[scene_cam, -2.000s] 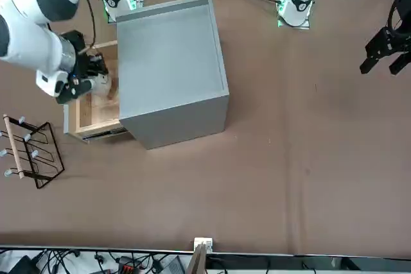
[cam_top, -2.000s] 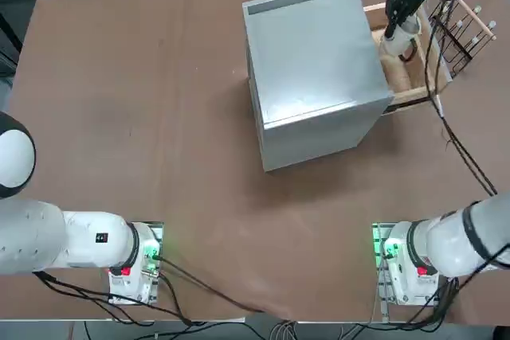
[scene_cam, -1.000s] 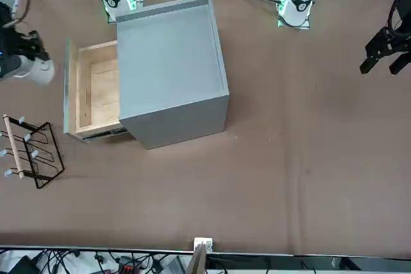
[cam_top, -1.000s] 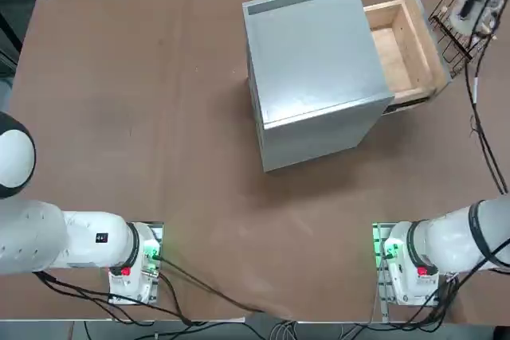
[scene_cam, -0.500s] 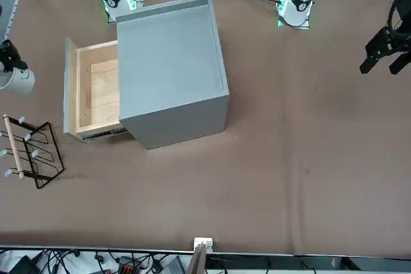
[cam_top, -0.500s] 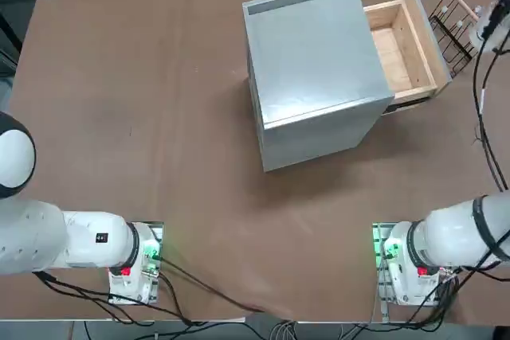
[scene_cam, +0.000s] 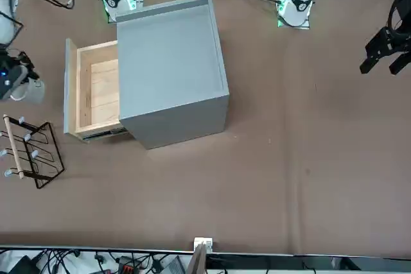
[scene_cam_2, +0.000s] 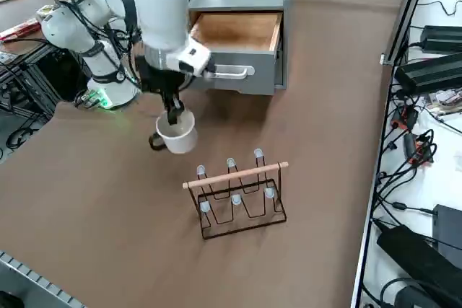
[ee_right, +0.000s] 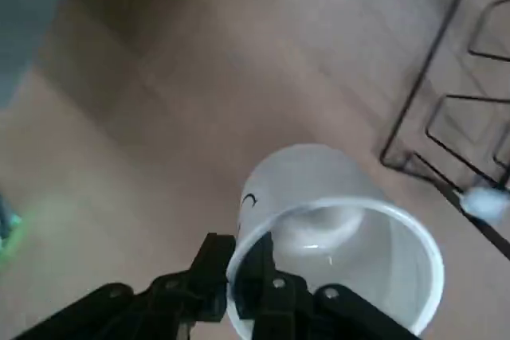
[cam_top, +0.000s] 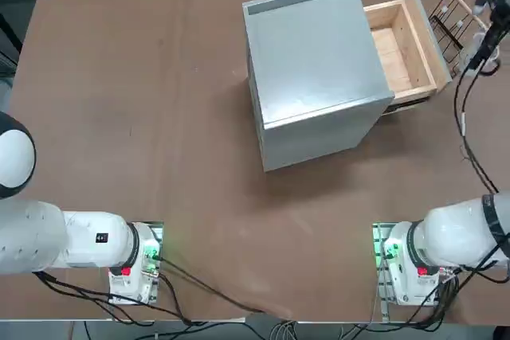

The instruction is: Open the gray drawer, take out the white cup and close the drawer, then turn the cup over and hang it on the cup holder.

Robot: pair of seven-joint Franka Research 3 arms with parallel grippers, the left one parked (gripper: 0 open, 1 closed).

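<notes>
The white cup (scene_cam_2: 177, 136) hangs upright, mouth up, well above the table, and my right gripper (scene_cam_2: 173, 116) is shut on its rim. In the right wrist view one finger sits inside the cup (ee_right: 343, 228) and one outside, at the right gripper (ee_right: 244, 273). The gray drawer (scene_cam_2: 238, 71) stands pulled out of the cabinet (cam_top: 315, 61), its wooden inside empty. The cup holder (scene_cam_2: 238, 192) stands on the table beyond the cup, away from the drawer. From overhead, the cup (cam_top: 478, 37) and right gripper (cam_top: 483, 48) are at the right edge, beside the cup holder (cam_top: 458, 17).
The drawer (scene_cam: 69, 88) juts out toward the cup (scene_cam: 32, 91) and the holder (scene_cam: 29, 152). Cables trail from the arm over the table's right side. Broad brown tabletop lies left of and in front of the cabinet.
My right gripper has carried the cup away from the drawer, toward the robot's side and lower, down beside the holder. The drawer has stayed open.
</notes>
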